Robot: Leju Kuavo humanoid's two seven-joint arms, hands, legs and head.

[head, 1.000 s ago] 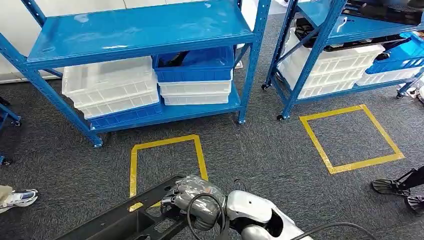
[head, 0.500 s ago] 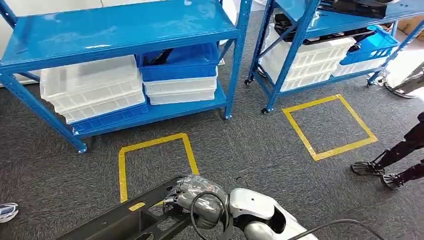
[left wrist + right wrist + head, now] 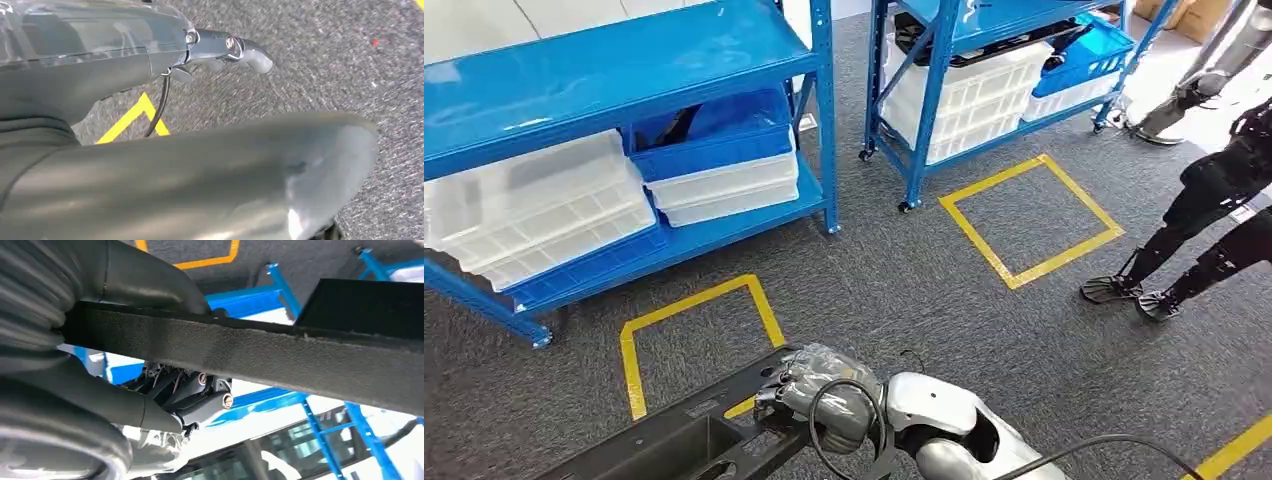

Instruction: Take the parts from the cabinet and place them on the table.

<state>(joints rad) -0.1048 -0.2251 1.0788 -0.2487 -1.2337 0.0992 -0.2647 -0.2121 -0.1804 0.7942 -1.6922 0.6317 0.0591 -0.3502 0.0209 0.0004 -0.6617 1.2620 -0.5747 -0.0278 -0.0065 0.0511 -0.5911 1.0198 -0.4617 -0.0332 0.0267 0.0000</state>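
— Progress first: from the head view, how far along is it looking?

— Partway, I'd say. The right hand [image 3: 816,388] is gripping a long black part [image 3: 686,438] low in front of the robot, so that piece is already out of the blue cabinet [image 3: 614,75]. No table is showing, so the putting-down is still to come.

— And the bins?

— White crates [image 3: 534,215] are sitting stacked on the lower shelf, looking empty as far as I can tell. A blue crate [image 3: 714,135] is resting on more white ones, with something dark poking up at its back. The second rack [image 3: 984,20] is carrying white and blue crates with dark parts on top. Another robot's legs [image 3: 1194,225] are standing to the right.

— Left wrist view?

— The left hand [image 3: 227,50] is hanging over grey carpet, and its fingers are looking open with nothing in them.

— Right wrist view?

— The fingers [image 3: 190,395] are wrapping round the black part's flat bar [image 3: 260,357], thumb pressing the other side.
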